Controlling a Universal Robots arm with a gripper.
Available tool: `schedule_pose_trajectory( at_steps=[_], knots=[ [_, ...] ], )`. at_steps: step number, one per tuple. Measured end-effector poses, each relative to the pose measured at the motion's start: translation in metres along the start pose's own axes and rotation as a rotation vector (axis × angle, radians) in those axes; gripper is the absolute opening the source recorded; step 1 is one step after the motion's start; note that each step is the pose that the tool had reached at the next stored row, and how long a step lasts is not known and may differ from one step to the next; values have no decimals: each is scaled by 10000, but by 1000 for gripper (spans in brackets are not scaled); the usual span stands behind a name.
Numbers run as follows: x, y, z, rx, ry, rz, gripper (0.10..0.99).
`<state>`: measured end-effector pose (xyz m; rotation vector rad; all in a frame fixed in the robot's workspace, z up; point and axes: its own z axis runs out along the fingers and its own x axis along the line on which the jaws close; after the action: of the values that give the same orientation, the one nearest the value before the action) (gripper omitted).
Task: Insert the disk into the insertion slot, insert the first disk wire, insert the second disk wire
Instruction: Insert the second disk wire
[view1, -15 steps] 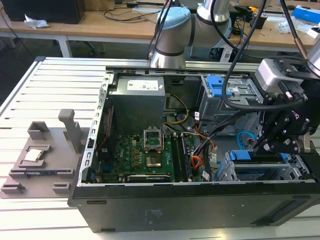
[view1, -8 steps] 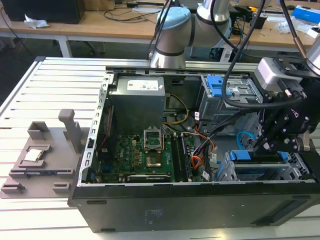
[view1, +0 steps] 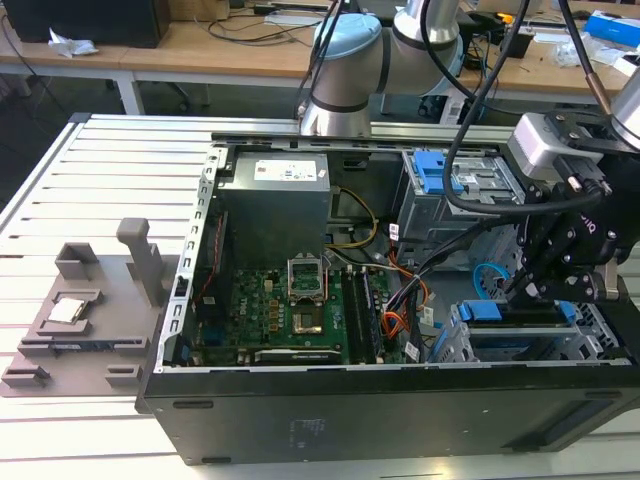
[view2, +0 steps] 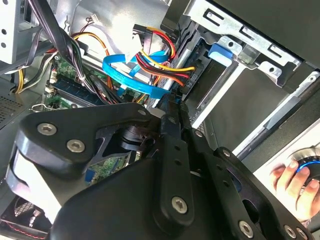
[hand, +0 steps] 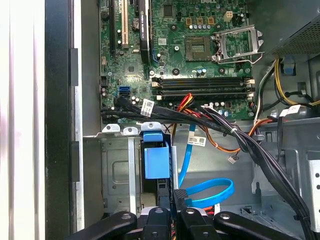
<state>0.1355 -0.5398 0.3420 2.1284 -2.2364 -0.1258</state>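
Exterior view: the gripper (view1: 540, 290) hangs over the disk (view1: 520, 312), which is seated in the insertion slot (view1: 590, 345) at the case's right end.
First wrist view: the fingers (hand: 176, 212) close together on a blue flat cable (hand: 210, 192) beside the disk's blue carrier (hand: 156, 161).
Second wrist view: a hand (view2: 295, 182) rests on a blue-lit knob (view2: 306, 165).

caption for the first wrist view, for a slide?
Claw poised beside the blue-framed disk seated in the insertion slot.
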Motion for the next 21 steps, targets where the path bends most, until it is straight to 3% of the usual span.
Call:
schedule_pose_trajectory(
  at_steps=[4,7,14,21],
  knots=[
    [0,0,1,1,-4,54,157],
    [0,0,2,13,-61,714,157],
    [67,-8,1,17,-68,764,157],
    [66,-8,8,18,-86,1014,157]
  ],
)
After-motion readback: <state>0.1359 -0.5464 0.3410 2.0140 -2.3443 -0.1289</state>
